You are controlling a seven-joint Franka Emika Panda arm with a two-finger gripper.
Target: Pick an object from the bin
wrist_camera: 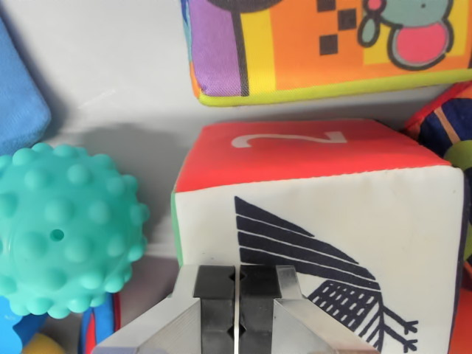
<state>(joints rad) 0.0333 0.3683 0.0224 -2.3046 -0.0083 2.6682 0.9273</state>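
Soft toys crowded the bin floor [110,66], pale grey where it showed, and none had been lifted. At nine o'clock in the wrist view a blue cloth piece [18,88] pressed against the edge. Below it, toward eight o'clock, sat a teal nubbed ball [65,230], resting over some brightly coloured bits too cut off to identify. Across the top, from twelve to two o'clock, lay an orange fabric block [332,44] with a purple side and a lime seam. Just under it, filling the centre and four o'clock, stood a fabric cube [317,221]: its red top bore a white numeral, its white front a black striped drawing. At three o'clock a striped, dark toy [446,125] peeked from behind that cube.

At six o'clock the hand [236,310] hung with its two fingers pressed together, nothing between them, close in front of the cube's white face.

By my reading the pick had not begun: the fingers needed to part, settle around one toy, close and raise it clear.
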